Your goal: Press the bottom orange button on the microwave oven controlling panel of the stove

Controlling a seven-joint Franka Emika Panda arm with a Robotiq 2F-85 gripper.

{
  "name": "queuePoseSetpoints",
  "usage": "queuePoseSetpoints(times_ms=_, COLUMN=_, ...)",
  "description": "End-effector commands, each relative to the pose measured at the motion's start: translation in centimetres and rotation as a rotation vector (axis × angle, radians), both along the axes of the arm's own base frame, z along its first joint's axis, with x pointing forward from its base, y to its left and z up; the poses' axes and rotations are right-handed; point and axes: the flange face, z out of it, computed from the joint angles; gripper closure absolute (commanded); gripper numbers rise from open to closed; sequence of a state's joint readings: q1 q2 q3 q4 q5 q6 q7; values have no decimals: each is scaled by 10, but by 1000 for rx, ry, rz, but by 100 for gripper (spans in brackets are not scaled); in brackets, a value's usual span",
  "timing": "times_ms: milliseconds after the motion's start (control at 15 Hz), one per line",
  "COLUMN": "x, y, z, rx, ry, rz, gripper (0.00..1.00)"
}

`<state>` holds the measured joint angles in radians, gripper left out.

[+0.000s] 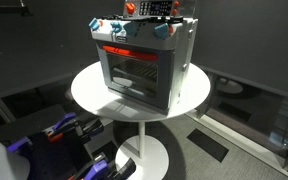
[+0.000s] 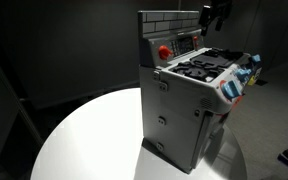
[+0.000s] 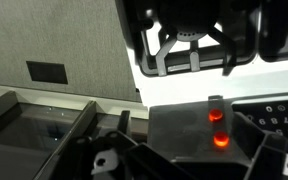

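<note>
The small grey toy stove stands on the round white table; it also shows in the other exterior view. Its dark control panel sits on the grey backsplash above the burners. In the wrist view the panel carries two glowing orange buttons, an upper one and the bottom one. My gripper hangs above the stove's top, apart from the panel, with its fingers apart and empty. It is partly cut off at the top edge in the second exterior view.
A red round button sits left of the panel. Teal-and-white knobs and the red-orange handle bar are on the stove's front. Black burners lie below the gripper. Grey floor with dark patches surrounds the table.
</note>
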<state>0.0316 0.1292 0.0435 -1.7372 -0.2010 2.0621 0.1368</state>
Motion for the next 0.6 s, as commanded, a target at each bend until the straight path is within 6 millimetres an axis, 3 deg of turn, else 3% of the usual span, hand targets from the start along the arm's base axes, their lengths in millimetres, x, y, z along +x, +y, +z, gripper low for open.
queuePoseSetpoints(times_ms=0, x=17, y=-2, z=2, rx=-18, ry=-9, rz=-33, gripper=0)
queuePoseSetpoints(times_ms=533, x=33, y=-4, z=-9, rx=-13, ry=0, rz=-44, gripper=0)
